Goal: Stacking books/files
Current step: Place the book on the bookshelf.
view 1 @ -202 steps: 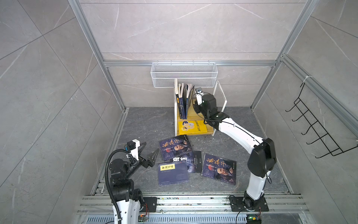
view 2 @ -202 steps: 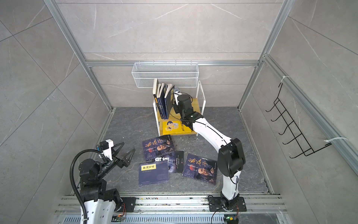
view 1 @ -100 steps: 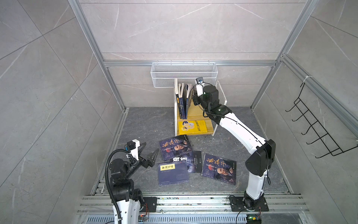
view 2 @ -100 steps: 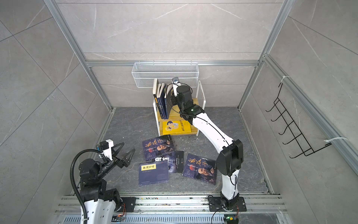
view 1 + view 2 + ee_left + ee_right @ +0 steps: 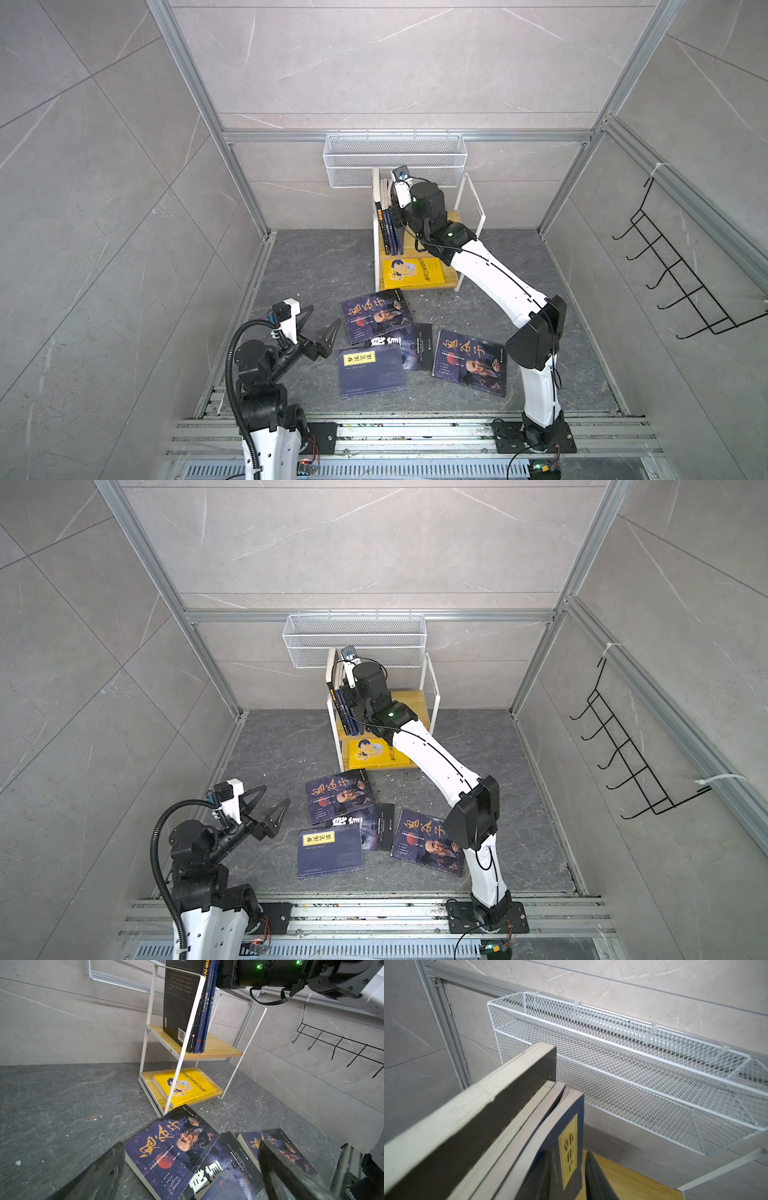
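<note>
In both top views the dark, stone-textured floor (image 5: 316, 266) is boxed in by grey tiled walls and aluminium rails. It lies bare on the left arm's side of the rack (image 5: 452, 218). That white wire rack has two wooden shelves and stands against the back wall, just under a white mesh basket (image 5: 395, 166). Four thin paperbacks lie flat near the front. A portrait book (image 5: 376, 316) and a navy book with a yellow label (image 5: 372, 372) each partly cover a black book (image 5: 409, 345). A second portrait book (image 5: 469, 361) lies just beside the right arm (image 5: 490, 274). The left gripper (image 5: 324, 318) hovers near them, jaws spread wide and holding nothing.

In the left wrist view we see its dark wedge fingers (image 5: 99, 1174) on either side of the glossy portrait cover. A yellow book (image 5: 185, 1086) lies flat on the lower shelf, and the upright books (image 5: 178, 1005) lean on the upper one.

In the right wrist view the right gripper (image 5: 569, 1159) sits at the top edges of the upright books. One dark finger (image 5: 593, 1180) is just beside the upright labelled book (image 5: 575, 1126). The jaws stand part open, but we cannot tell whether they pinch it.
</note>
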`<state>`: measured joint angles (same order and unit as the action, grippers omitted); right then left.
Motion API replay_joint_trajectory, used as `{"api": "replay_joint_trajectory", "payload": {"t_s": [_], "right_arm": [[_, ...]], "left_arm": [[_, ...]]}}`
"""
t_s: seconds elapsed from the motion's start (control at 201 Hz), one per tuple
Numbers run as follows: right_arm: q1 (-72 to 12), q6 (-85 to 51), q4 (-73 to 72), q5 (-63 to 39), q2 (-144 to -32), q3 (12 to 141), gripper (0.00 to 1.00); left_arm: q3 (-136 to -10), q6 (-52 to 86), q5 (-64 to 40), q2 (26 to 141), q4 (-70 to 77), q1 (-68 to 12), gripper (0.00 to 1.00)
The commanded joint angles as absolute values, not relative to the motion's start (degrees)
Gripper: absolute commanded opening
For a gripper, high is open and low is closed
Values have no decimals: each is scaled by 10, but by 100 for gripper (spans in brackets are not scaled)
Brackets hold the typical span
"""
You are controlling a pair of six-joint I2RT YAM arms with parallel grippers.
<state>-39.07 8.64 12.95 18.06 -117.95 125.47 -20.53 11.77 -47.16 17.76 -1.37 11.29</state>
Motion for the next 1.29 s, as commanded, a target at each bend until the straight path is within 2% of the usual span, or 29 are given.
{"api": "replay_joint_trajectory", "payload": {"t_s": [0.0,0.438,1.016,1.13,1.215,1.29], "right_arm": [[-403,106,145,176,-1192,1278,31],[-403,141,157,224,-1146,1254,33],[-384,192,205,310,-1047,1225,40],[-356,164,245,325,-1029,1226,48],[-332,136,281,322,-1014,1221,61],[-312,112,296,318,-1003,1199,68]], "left_arm": [[-216,114,-483,174,-2,113,100],[-223,108,-481,179,-13,110,100],[-212,118,-485,173,4,112,100],[-217,115,-481,180,-2,115,100],[-214,115,-482,175,-2,113,100],[-211,121,-485,175,10,113,100]]}}
